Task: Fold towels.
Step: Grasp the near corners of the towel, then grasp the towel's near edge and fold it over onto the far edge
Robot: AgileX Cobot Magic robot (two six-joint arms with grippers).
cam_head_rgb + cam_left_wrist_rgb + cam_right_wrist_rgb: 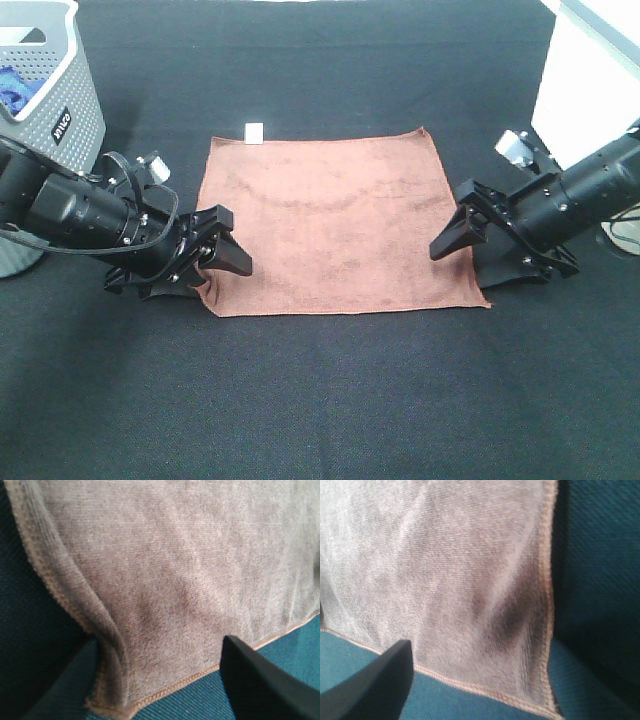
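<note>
The rust-brown towel (335,225) lies spread flat on the black table, its small white tag (254,131) at the far edge. My left gripper (238,240) is open at the towel's near-left corner, jaws straddling the edge. In the left wrist view the towel (175,580) corner lies between the two fingers (260,680), and the stitched edge ripples up beside one finger. My right gripper (448,220) is open at the towel's right edge near its near-right corner. The right wrist view shows the towel (445,570) corner and both fingers.
A grey perforated basket (55,90) with something blue inside stands at the far left, behind the left arm. A white block (590,80) stands at the far right. Black cloth (330,400) covers the table on the near side of the towel.
</note>
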